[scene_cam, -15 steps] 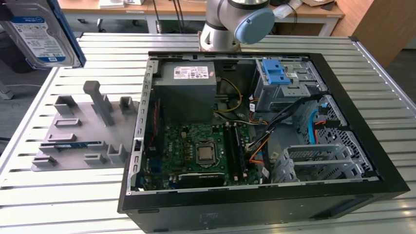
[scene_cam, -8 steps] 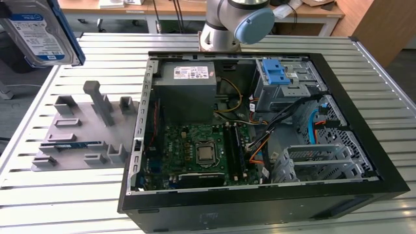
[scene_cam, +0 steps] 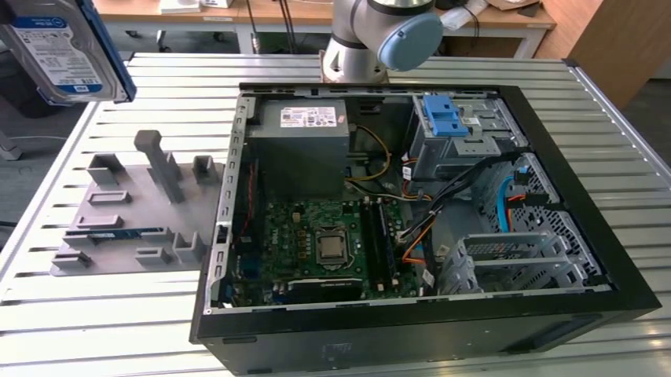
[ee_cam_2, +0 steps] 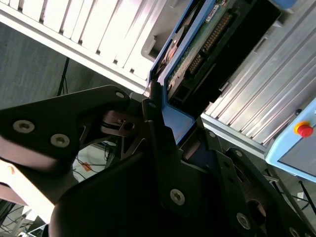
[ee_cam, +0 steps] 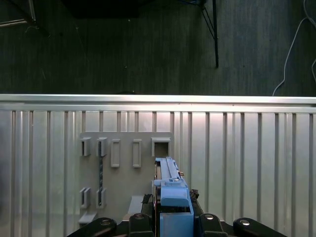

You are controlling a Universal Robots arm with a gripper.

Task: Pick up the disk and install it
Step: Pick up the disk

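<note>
The disk (scene_cam: 61,49) is off the counter and up in the air. In the exterior view it sits in the upper corner on that view's left, close to the camera. Its white label with a blue band faces the lens, and its blue frame runs down one long edge.

In the second wrist view the disk (ee_cam_2: 200,47) shows its green circuit side and connector pins. The gripper (ee_cam_2: 170,123) is clamped on the blue frame, with the black fingers (ee_cam_2: 159,148) pressed against either side of it. In the first wrist view the disk (ee_cam: 168,173) is seen edge-on. It stands up from the gripper (ee_cam: 173,207), above the grey holder (ee_cam: 123,192) and the slatted metal counter (ee_cam: 247,163).

In the exterior view that holder (scene_cam: 126,212) lies on the counter (scene_cam: 105,330), just beside the open case (scene_cam: 367,334) on the view's left. A thin memory stick (scene_cam: 115,233) is set in one of its slots.

Inside the case, the grey power supply (scene_cam: 304,137) sits at the far end, with the green board (scene_cam: 314,236) nearer the camera. The drive cage (scene_cam: 456,126), with its blue latch, is in the far corner on the view's right.

The arm (scene_cam: 378,35) rises behind the case. In the second wrist view a pale blue box with a red button (ee_cam_2: 305,129) stands past the counter's edge.
</note>
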